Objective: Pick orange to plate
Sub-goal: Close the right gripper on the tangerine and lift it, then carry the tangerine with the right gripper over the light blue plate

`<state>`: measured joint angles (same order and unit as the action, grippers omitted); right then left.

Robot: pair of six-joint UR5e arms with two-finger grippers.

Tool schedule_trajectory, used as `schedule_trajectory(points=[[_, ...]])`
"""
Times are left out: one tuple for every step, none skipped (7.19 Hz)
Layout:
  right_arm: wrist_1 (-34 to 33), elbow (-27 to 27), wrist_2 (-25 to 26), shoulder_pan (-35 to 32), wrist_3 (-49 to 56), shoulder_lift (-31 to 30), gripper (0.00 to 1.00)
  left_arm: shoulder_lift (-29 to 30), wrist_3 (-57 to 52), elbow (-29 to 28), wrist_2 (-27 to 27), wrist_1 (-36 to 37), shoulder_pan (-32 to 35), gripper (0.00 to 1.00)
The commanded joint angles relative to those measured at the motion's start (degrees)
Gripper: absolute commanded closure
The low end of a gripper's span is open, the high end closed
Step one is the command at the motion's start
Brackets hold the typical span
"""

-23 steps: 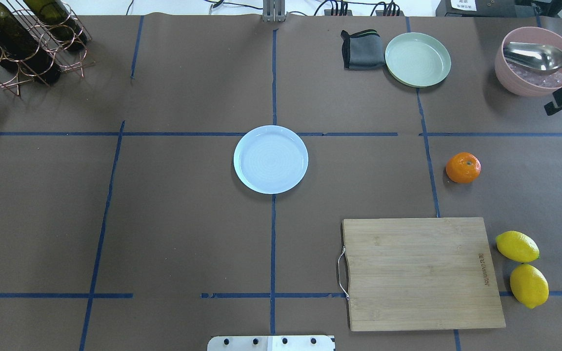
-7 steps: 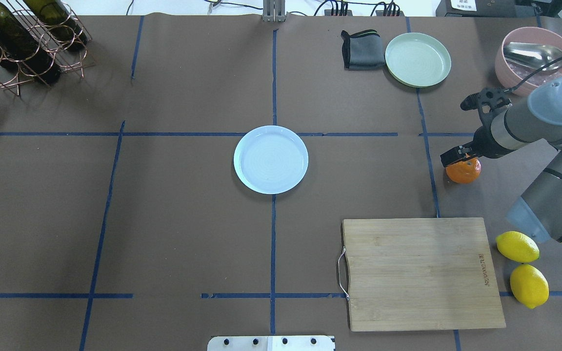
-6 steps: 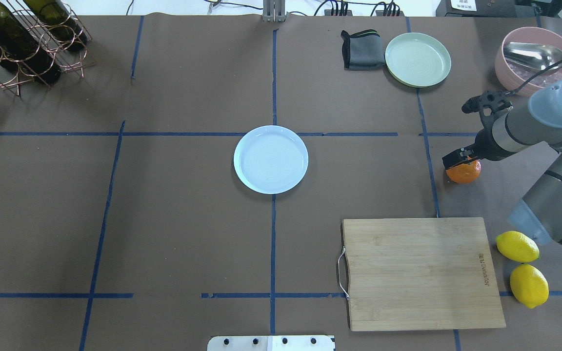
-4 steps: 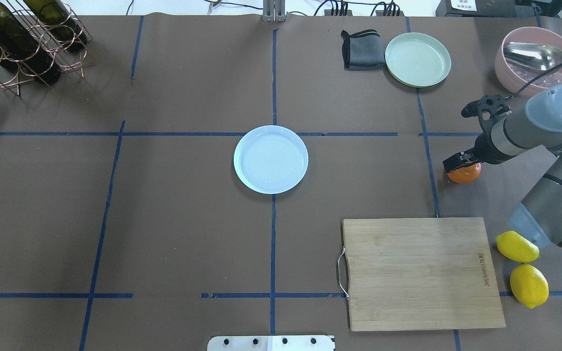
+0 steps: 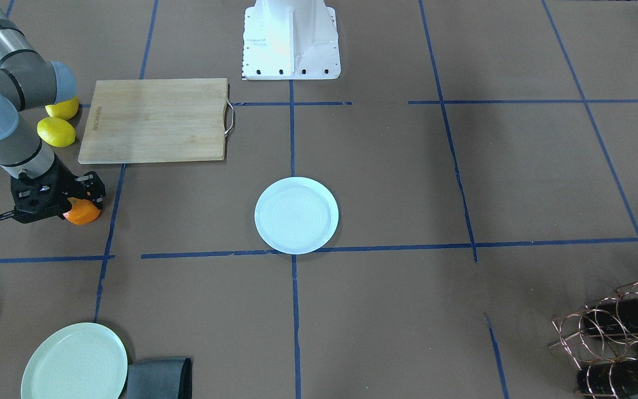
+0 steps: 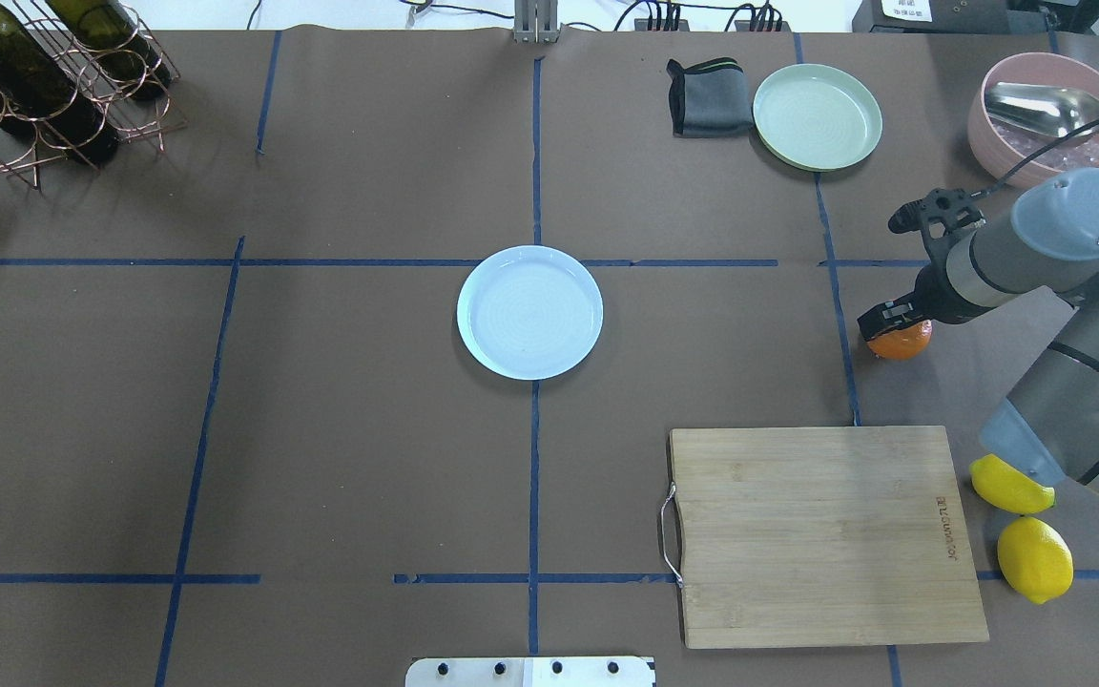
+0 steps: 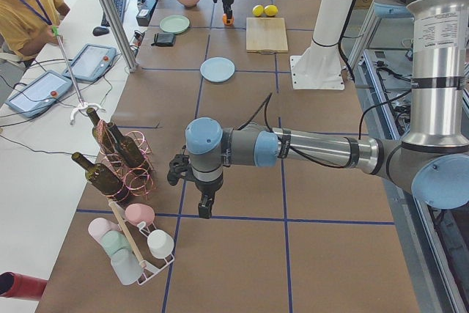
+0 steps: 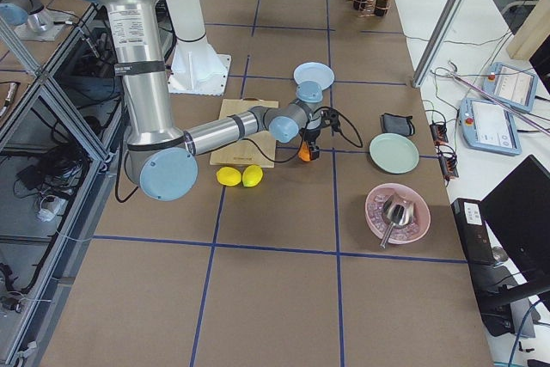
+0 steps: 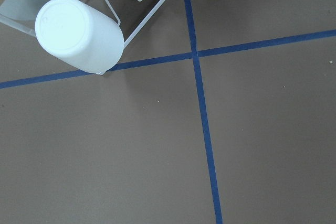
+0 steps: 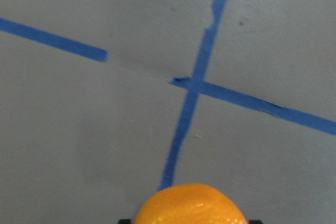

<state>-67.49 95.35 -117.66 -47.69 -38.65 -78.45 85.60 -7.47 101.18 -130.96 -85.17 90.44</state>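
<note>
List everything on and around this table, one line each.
orange: one, orange, right side, under right claw
plate: one, bluish white, centre
green plate: one, pale, far right
cloth: one, grey, beside green plate
bowl: one, pink, far right, spoon inside
cutting board: one, wooden, near right
lemons: two, yellow, beside cutting board
wine bottles: three, dark, racked far left
cups: five, pastel, racked left end
operator: one, yellow shirt, tableside
right claw: black, over the orange
left claw: black, near cups
</note>
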Motion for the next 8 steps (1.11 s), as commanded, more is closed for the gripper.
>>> schedule_trajectory(points=[[-14.2,-0.7,0.4,4.1,-8.9,15.8,1.0,0.0,0.0,0.0,0.0,0.0,0.0,0.0],[-20.8,-4.6,1.6,5.6,-13.3,25.4,1.0,0.0,0.0,0.0,0.0,0.0,0.0,0.0],[-21.2,-12.2,4.8,7.9,-19.3,34.5,1.0,0.0,0.0,0.1,0.0,0.0,0.0,0.0],[-21.2,-20.2,7.0,10.3,-22.9,42.2,1.0,0.0,0.0,0.1,-0.1,0.0,0.0,0.0],[-21.1,-24.8,9.8,12.7,-25.3,46.0,1.0,0.0,0.0,0.1,-0.1,0.0,0.0,0.0],[-20.9,-25.4,12.4,14.5,-26.9,46.2,1.0,0.0,0.0,0.1,-0.1,0.0,0.0,0.0],[-20.9,-26.1,14.1,15.9,-27.0,46.2,1.0,0.0,0.0,0.0,-0.1,0.0,0.0,0.0],[-20.9,-26.8,14.9,16.7,-27.0,46.0,0.99,0.0,0.0,0.0,-0.1,0.0,0.0,0.0]])
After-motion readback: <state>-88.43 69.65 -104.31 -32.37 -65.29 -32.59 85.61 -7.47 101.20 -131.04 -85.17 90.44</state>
